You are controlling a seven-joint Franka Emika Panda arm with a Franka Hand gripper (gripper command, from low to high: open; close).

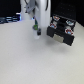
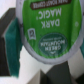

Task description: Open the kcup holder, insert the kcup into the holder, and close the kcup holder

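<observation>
Green kcup (image 2: 44, 31) lid fills wrist view; apparently gripped.

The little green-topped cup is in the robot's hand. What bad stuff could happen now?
1. The kcup sits between the gripper fingers; if it is tilted, it might jam going in.
2. The kcup holder sits off to the exterior view's right, so the pod could slip on the way across.
3. Whether the holder is open is too blurry to tell; the pod could bump it.

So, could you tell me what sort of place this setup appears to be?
Probably a lab bench for robot trials: a plain pale tabletop, a black kcup holder standing alone on it, and a gripper holding a green-topped kcup.
</observation>
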